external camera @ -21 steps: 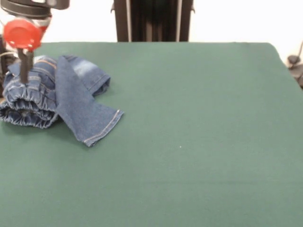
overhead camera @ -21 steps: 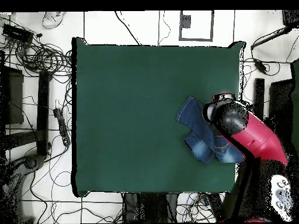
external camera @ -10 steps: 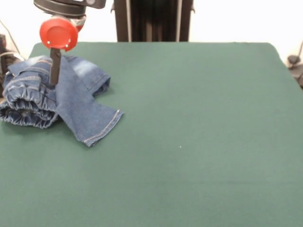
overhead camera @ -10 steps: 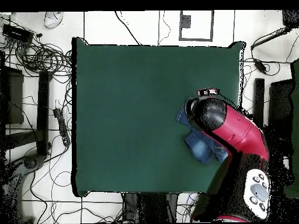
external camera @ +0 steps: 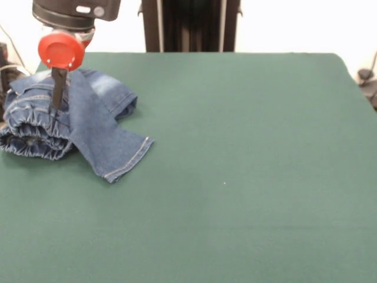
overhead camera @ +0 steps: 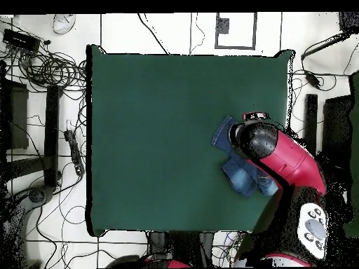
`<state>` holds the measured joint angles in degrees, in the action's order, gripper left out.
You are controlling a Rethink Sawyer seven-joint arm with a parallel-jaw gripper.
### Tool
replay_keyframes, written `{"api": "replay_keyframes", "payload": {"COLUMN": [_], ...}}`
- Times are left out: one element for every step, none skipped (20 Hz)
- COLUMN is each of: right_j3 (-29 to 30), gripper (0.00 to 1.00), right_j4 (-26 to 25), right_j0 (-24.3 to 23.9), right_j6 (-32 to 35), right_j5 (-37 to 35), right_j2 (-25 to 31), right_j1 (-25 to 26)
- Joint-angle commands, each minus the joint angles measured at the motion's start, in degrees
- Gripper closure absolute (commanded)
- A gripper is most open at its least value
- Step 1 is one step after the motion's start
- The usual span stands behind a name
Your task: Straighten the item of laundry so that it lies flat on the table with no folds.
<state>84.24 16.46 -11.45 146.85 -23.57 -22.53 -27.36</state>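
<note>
The item of laundry, blue denim jeans (external camera: 97,127), lies bunched at the left side of the green table (external camera: 247,177). Its gathered waistband is rolled at the far left, and one hemmed leg sticks out towards the front right. A faded leg is folded back behind it. My gripper (external camera: 58,101) hangs under a red disc and hovers above the bunched upper part of the jeans. In the overhead view the jeans (overhead camera: 237,167) sit near the table's (overhead camera: 161,126) right edge. There the red arm (overhead camera: 280,157) covers part of them and hides the gripper.
The jeans lie close to the table's edge (external camera: 5,127). Green cloth stretches wide to the right and front of them. Cables and equipment (overhead camera: 42,70) lie on the floor around the table, and dark stands (overhead camera: 312,115) are beside its right edge.
The gripper swung from the far left over the waistband to the right, then came back slightly left. The jeans keep the same shape and place.
</note>
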Motion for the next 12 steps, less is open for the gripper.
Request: {"api": "replay_keyframes", "payload": {"right_j3": [4.12, 3.60, 3.45, 3.45, 3.09, 2.99, 2.67, 2.35, 2.19, 1.83, 1.13, 1.00], "gripper": [0.00, 0.00, 0.00, 0.00, 0.00, 0.00, 0.00, 0.00, 0.00, 0.00, 0.00, 0.00], "right_j4": [2.53, 2.37, 2.37, 2.42, 2.36, 2.41, 2.42, 2.43, 2.51, 2.58, 2.40, 2.33], "right_j0": [0.31, -0.75, -0.82, -0.91, -1.04, -1.18, -1.20, -1.21, -1.76, -1.89, -1.90, -2.29], "right_j6": [10.74, 9.86, 9.86, 9.82, 9.84, 9.82, 9.96, 10.10, 9.82, 9.82, 9.90, 9.55], "right_j5": [-1.79, -2.52, -2.49, -2.39, -2.56, -2.36, -2.30, -2.24, -1.73, -1.33, -1.00, -0.57], "right_j2": [2.60, 2.45, 2.38, 2.50, 2.24, 2.37, 2.17, 1.97, 2.45, 2.65, 2.07, 2.30], "right_j1": [3.40, 3.12, 3.27, 3.36, 3.71, 3.97, 4.46, 4.94, 5.35, 6.06, 6.90, 7.10]}}
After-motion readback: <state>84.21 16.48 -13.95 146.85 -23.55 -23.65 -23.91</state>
